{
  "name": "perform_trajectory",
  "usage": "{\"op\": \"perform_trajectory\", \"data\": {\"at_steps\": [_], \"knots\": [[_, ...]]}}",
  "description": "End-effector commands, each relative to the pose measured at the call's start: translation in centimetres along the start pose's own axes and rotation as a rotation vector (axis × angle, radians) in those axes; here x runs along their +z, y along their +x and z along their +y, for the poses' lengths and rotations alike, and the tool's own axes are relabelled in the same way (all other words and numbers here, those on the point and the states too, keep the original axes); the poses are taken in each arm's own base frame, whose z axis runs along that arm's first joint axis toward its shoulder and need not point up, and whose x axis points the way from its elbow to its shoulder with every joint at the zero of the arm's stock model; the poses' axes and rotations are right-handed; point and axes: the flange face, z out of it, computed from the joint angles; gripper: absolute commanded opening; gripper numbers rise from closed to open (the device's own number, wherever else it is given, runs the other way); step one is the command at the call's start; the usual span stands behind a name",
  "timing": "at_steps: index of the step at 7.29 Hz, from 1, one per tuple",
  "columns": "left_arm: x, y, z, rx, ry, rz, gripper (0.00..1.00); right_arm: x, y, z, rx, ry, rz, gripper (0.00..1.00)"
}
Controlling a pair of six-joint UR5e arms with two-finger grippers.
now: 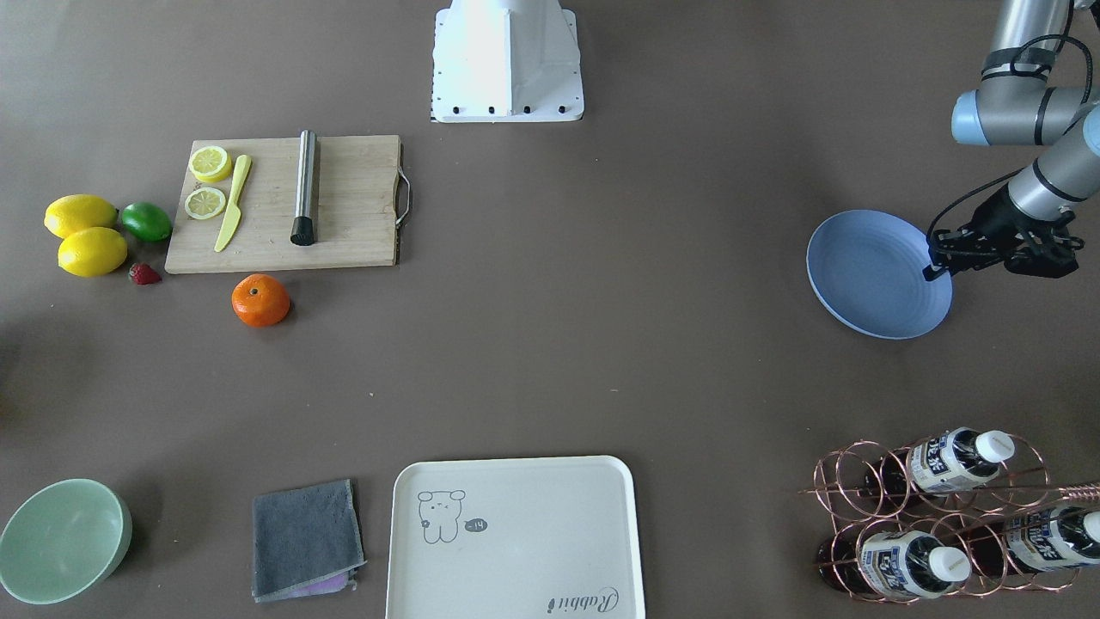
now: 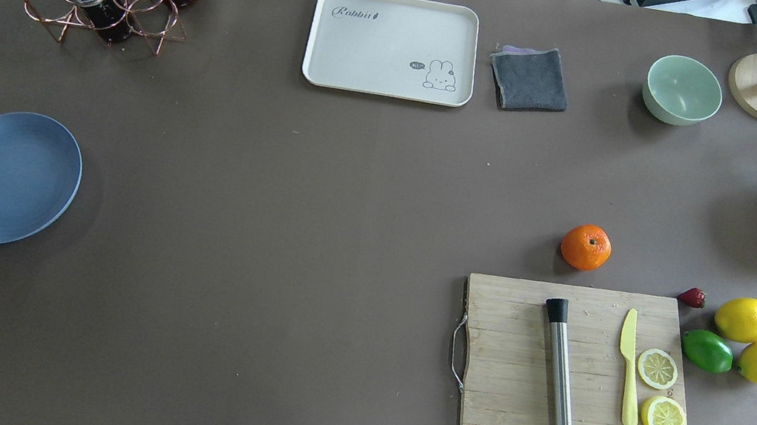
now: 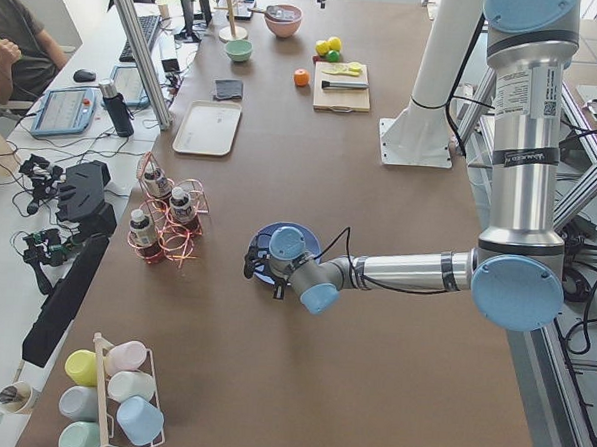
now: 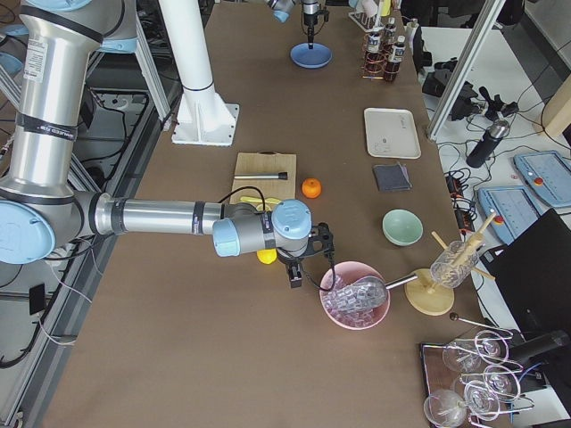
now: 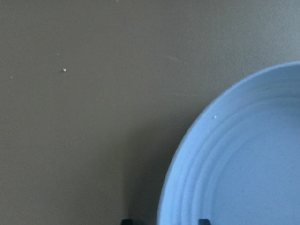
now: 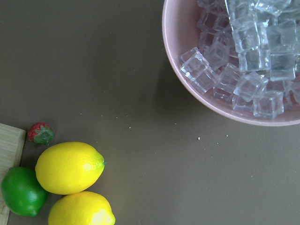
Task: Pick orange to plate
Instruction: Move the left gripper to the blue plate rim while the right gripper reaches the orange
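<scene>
At three o'clock on the bench (image 2: 350, 201), seen overhead, the small round bright-orange fruit (image 2: 586, 246) lies ungrasped, far from the round periwinkle-blue plate (image 2: 14, 188) at nine, where the left claw (image 1: 937, 258) straddles the rim, jaws closing to grip it; the right claw (image 4: 294, 275) cannot be judged.

orange (image 1: 260, 300) x1, plate (image 1: 868, 275) x1, lemons (image 1: 80, 215) x2

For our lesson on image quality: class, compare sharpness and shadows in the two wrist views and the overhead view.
Left wrist view: soft focus, the plate rim blurry, a dark shadow beside it. Right wrist view: sharper, glints on the ice cubes and lemons. Overhead view: even light, a faint shadow left of the orange.
</scene>
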Motion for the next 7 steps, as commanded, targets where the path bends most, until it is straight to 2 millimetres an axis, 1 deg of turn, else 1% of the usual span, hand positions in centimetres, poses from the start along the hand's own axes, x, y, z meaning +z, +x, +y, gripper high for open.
{"op": "perform_trajectory", "data": {"at_steps": [1, 2, 3, 4, 5, 6, 7], "knots": [[-1.6, 4.6, -1.8, -0.081, -0.016, 0.082, 0.00, -0.1, -0.8, -0.8, 0.000, 0.005, -0.002, 1.00], [-2.2, 8.3, -4.5, -0.143, 0.004, 0.106, 0.00, 0.6, -3.1, -3.2, 0.050, -0.003, -0.009, 1.00], [-2.6, 14.1, -5.5, -0.236, -0.004, 0.164, 0.00, 0.7, -6.2, -6.5, 0.067, 0.019, -0.025, 1.00], [-2.2, 22.3, -6.6, -0.293, -0.020, 0.203, 0.00, 1.8, -10.2, -9.0, 0.080, 0.026, -0.050, 1.00], [-3.2, 29.5, -8.0, -0.353, 0.004, 0.215, 0.00, 2.0, -14.0, -11.5, 0.115, 0.045, -0.082, 1.00], [-2.4, 35.5, -4.8, -0.408, -0.003, 0.207, 0.00, 3.3, -17.4, -12.4, 0.121, 0.040, -0.105, 1.00], [-0.7, 40.3, -2.1, -0.430, 0.009, 0.225, 0.00, 4.0, -20.3, -13.8, 0.127, 0.042, -0.112, 1.00]]}}
